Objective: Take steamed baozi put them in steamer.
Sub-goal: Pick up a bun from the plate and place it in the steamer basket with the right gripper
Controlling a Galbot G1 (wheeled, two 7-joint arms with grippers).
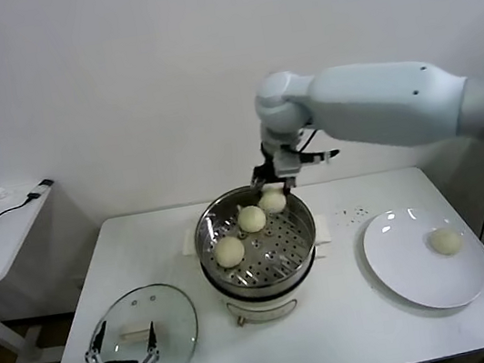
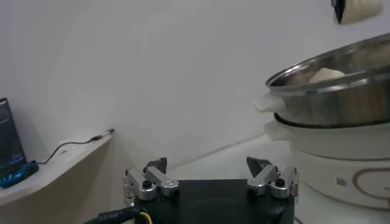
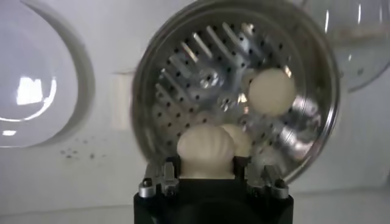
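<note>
The right end effector (image 1: 272,186) hangs over the far rim of the steamer (image 1: 261,275), clenched on a steamed baozi (image 3: 205,152) (pleats showing between its fingers in the right wrist view). Beneath it lies the white counter (image 1: 340,332), the largest thing here, carrying everything else. The steamer, a shiny perforated basket on a white cooker base, sits directly below this end effector, with two more buns on its holed floor: one (image 1: 251,219) just beside the held bun, another (image 1: 229,252) farther toward the near rim. Well off to the end effector's right is the white plate (image 1: 415,287), with a single bun (image 1: 446,242) left on it. The left end effector (image 1: 123,359) rests released, fingers spread wide, at the near counter edge above the glass lid (image 1: 167,318), well apart from the steamer.
</note>
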